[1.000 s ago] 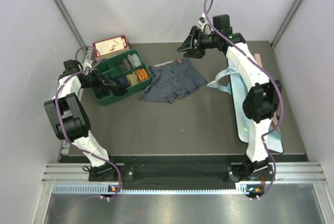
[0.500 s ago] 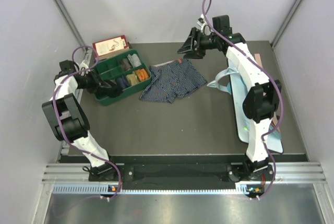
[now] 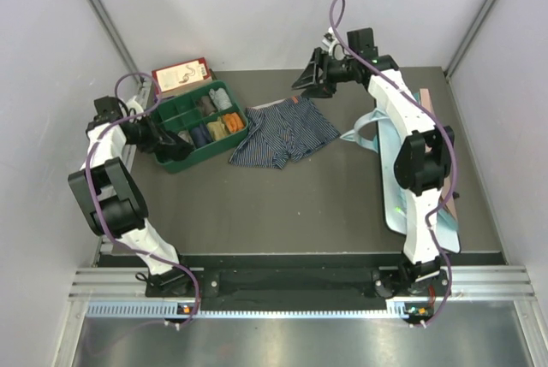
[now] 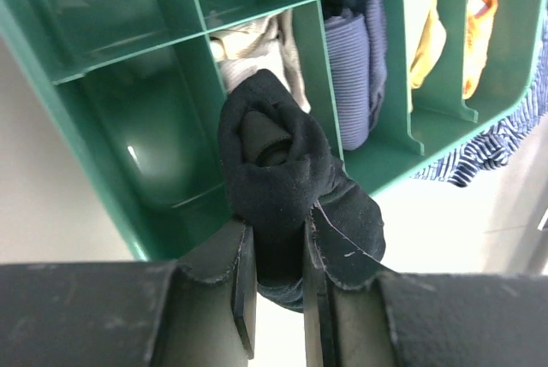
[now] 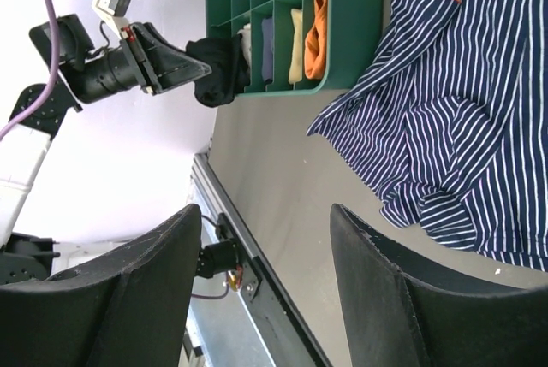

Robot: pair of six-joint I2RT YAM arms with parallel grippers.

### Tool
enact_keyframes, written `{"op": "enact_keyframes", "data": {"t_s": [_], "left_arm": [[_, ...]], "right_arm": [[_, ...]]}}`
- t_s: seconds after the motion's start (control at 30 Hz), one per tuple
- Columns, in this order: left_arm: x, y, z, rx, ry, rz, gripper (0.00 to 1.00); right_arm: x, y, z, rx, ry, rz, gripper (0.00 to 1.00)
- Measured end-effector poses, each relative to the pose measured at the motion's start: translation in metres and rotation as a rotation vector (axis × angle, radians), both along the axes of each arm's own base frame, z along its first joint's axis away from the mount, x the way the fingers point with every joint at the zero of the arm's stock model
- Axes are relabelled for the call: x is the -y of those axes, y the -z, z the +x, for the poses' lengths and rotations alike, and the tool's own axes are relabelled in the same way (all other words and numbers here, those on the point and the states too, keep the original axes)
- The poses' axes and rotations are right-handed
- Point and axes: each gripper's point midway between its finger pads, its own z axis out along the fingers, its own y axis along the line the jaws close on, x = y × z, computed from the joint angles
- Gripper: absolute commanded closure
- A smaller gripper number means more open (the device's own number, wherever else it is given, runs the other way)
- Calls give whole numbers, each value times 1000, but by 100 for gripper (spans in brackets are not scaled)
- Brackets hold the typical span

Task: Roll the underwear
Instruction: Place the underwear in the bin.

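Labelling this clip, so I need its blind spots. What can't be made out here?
Left wrist: lower end of black underwear, hidden inside left gripper.
Right wrist: striped underwear, cut off by right edge.
Top: black underwear, too small and dark against the tray.

readable text: I found none | box [image 3: 181,73]: dark print on its pale, red-edged lid was too small for me to read | my wrist views: showed no lettering I could make out

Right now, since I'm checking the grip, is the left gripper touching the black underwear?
Touching. The left wrist view shows the left gripper clamped on the rolled black underwear, cloth pinched between both fingers.
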Motion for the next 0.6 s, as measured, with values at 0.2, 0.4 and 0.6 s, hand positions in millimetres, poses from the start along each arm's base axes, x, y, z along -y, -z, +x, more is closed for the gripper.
{"op": "enact_keyframes", "data": {"t_s": [0.2, 0.4, 0.6], "left_arm": [[-5, 2, 0, 0, 0, 33, 100], [-11, 2, 0, 4, -7, 69, 100], [-21, 2, 3, 21, -8, 120, 100]], "right_arm": [[5, -3, 5, 12, 10, 10, 39], [4, -6, 6, 26, 1, 22, 39], [4, -7, 7, 40, -2, 28, 39]]}}
